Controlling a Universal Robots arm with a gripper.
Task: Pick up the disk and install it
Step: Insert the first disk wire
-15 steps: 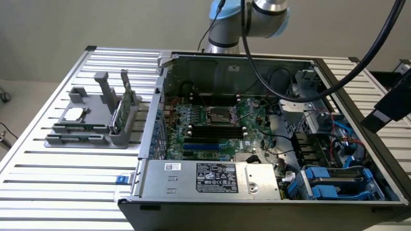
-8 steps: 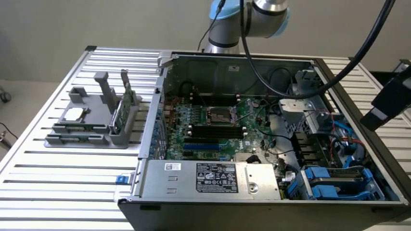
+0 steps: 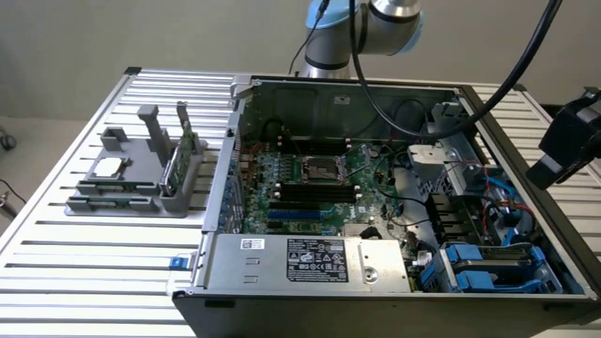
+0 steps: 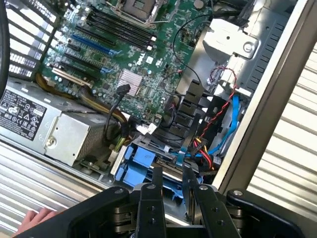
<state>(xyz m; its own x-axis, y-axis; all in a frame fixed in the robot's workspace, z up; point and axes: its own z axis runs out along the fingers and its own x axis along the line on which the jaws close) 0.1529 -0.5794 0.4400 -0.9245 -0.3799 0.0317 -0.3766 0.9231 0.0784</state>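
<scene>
1. Wrist view: the black two-fingered gripper [image 4: 172, 181] hangs over the drive-bay corner of the open dark metal computer case [image 3: 329, 320]. Its fingers [image 4: 157, 181] stand about half apart with nothing between them.
2. The flat silver-grey disk [image 4: 138, 166] in its blue plastic carrier lies in that bay, near the boxy silver power supply [image 3: 300, 262]. It is below the fingertips and apart from them.
3. I judge the step in hand to be the reach for the disk, which is not yet gripped. I cannot tell whether it sits loose or locked in.
4. The next move calls for a straight descent, with the fingers straddling the carrier's edges and staying clear of the red and blue cables [image 4: 225, 119] close by.
</scene>
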